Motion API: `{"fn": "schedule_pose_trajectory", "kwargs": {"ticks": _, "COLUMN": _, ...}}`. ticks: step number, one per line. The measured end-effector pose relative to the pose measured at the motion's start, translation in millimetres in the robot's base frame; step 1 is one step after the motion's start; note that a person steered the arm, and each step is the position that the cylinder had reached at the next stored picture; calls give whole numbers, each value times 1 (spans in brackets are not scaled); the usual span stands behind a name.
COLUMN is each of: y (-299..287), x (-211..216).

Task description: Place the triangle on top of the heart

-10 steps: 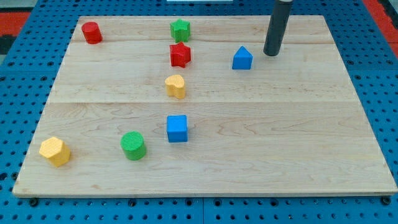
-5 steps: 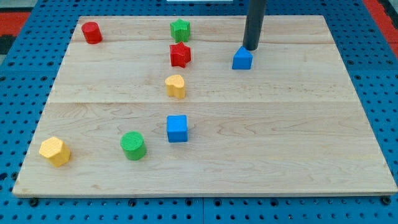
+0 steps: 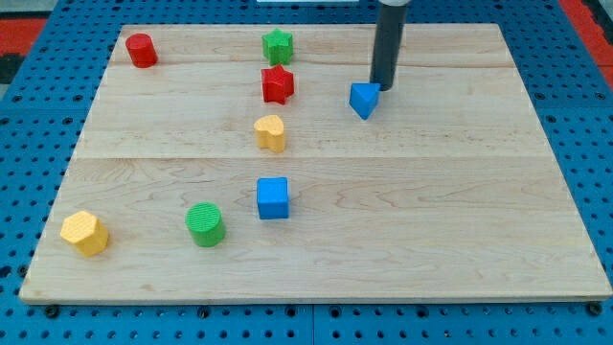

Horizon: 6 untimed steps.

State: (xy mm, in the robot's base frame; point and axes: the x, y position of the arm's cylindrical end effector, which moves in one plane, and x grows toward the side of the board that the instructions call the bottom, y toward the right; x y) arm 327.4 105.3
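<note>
Tool: my tip is the lower end of a straight dark rod; it has no jaws and grips nothing.
Tip position: it stands on the wooden board at the upper right edge of the blue triangle, touching it or very nearly so; I cannot tell which.
Blue triangle: lies in the board's upper half, right of centre, with one corner pointing toward the view's bottom.
Yellow heart: lies to the view's left of the blue triangle and lower, well apart from it.
Red star: sits just above the yellow heart, between it and the green star near the view's top edge.
Red cylinder: stands at the board's top left corner.
Blue cube: sits below the yellow heart, near the board's middle.
Green cylinder: stands to the left of the blue cube and slightly lower.
Yellow hexagonal block: lies at the bottom left corner.
</note>
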Motion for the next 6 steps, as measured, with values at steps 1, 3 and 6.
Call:
{"fn": "schedule_pose_trajectory", "kwargs": {"ticks": 1, "y": -21, "x": 42}}
{"fn": "schedule_pose_trajectory", "kwargs": {"ticks": 3, "y": -65, "x": 50}}
{"fn": "schedule_pose_trajectory", "kwargs": {"ticks": 6, "y": -120, "x": 64}}
